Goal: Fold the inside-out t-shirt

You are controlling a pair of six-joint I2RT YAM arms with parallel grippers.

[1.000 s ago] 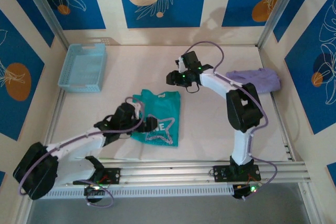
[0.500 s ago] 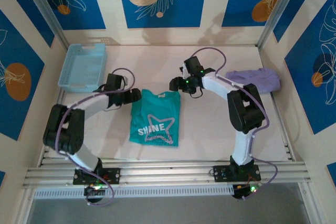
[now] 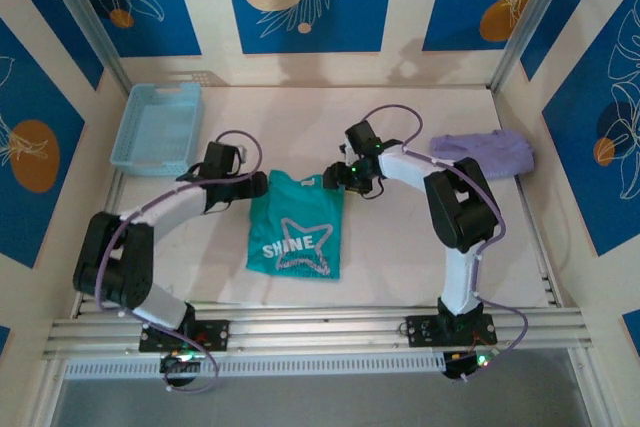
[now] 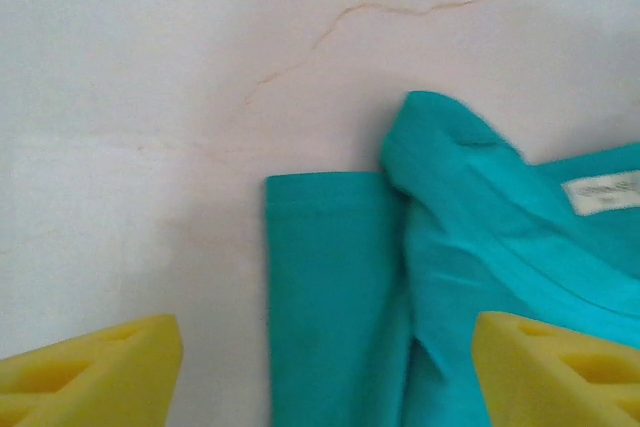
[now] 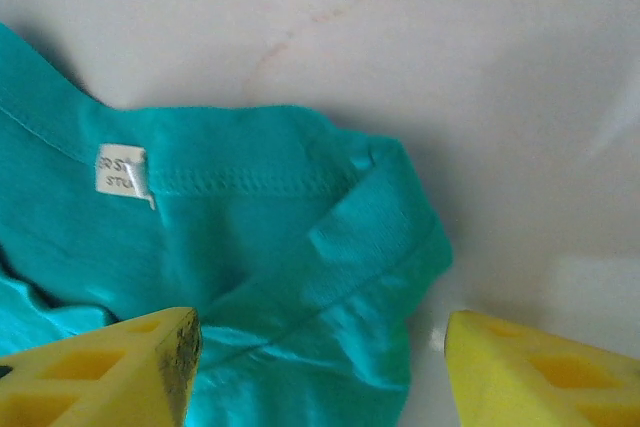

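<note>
The t-shirt [image 3: 296,229] lies flat on the table as a teal rectangle, with a pale star and "SHINE" print facing up. My left gripper [image 3: 258,185] is at its far left corner. In the left wrist view the left gripper [image 4: 330,377] stands open, its yellow fingertips [image 4: 95,377] straddling a folded sleeve edge of the t-shirt [image 4: 330,277]. My right gripper [image 3: 336,175] is at the far right corner. From the right wrist the right gripper [image 5: 320,372] is open over the bunched corner of the t-shirt [image 5: 300,247], beside the white neck label [image 5: 120,169].
A light blue basket [image 3: 157,127] stands at the back left. A pale lavender garment [image 3: 485,152] lies at the back right, behind the right arm. Walls close in the table on three sides and a metal rail [image 3: 320,332] runs along the front.
The left arm has swung from the shirt's near left side up to its far left corner. The right gripper has dropped to the far right corner. The shirt lies unmoved.
</note>
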